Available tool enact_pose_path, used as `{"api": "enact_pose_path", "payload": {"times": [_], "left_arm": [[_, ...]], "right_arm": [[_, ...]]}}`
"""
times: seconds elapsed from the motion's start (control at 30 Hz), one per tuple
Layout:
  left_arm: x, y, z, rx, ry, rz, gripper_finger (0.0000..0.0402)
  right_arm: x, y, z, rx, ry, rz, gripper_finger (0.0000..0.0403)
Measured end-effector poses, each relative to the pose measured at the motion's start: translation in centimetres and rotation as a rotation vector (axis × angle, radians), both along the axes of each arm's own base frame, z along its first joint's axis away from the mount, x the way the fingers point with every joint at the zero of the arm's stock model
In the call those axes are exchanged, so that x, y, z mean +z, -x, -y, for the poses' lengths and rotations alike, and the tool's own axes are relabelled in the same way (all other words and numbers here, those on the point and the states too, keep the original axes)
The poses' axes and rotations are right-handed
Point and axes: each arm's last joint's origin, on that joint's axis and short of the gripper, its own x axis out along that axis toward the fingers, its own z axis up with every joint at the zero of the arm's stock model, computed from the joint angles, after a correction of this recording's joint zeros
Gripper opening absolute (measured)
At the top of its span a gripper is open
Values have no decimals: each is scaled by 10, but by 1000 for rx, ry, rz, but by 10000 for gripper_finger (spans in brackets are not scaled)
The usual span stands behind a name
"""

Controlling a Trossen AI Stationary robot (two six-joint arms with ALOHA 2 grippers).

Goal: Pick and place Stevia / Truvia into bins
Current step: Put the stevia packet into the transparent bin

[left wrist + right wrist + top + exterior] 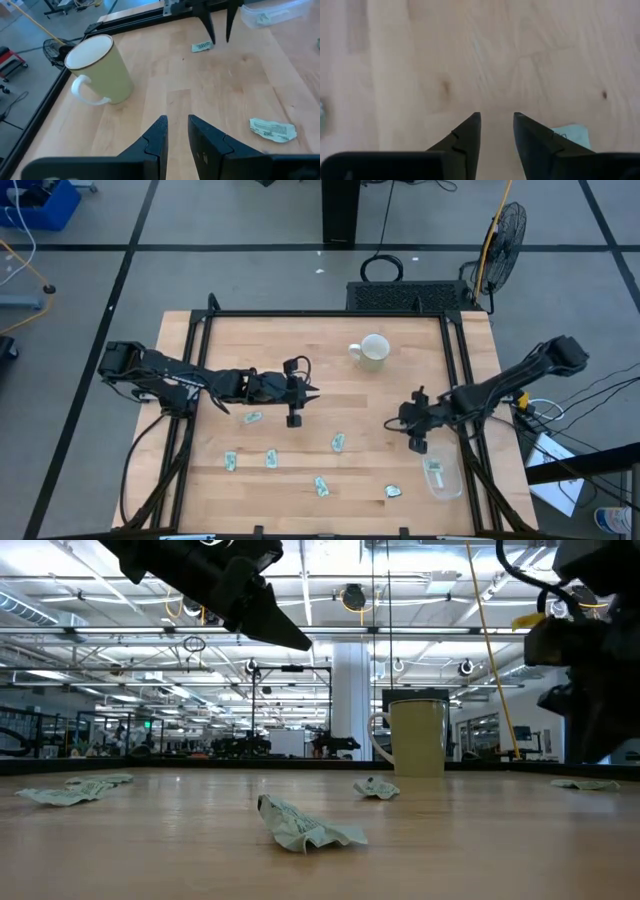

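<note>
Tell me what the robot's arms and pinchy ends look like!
Both arms are black and jointed, with thin cables looped along them. The left arm and right arm each end in a tool with two dark, pointed fingers shaped like wedges. The left tool and right tool look alike, with no markings I can see.

Overhead looks straight down; low camera, perhaps table-edge, shares the mug [373, 352].

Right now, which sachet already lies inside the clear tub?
The sachet in the clear tub near the right tool; the others lie on bare wood.
</note>
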Motion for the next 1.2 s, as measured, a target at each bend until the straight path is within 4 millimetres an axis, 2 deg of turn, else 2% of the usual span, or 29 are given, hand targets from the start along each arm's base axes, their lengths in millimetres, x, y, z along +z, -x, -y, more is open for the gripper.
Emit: {"api": "enact_pose_path", "payload": {"times": [0.23,0.4,0.73,0.87,1.0,1.13,1.2], "left_arm": [[0,0,0,-9,-13,-3,81],[0,0,0,-1,3,-4,81],[-1,1,0,-11,-19,-19,81],[-1,1,0,0,-27,-19,81],[-1,1,0,2,-29,-19,81],[-2,1,0,-9,-49,-25,81],[-2,1,-1,-9,-51,-26,81]], "right_arm": [[-2,3,4,87,161,-11,121],[-6,11,6,97,185,-103,121],[-22,17,9,93,177,-89,115],[-30,22,10,83,164,-93,94],[-29,22,10,102,157,-87,56],[-21,18,8,136,161,-57,9],[-10,13,6,153,161,-44,6]]}}
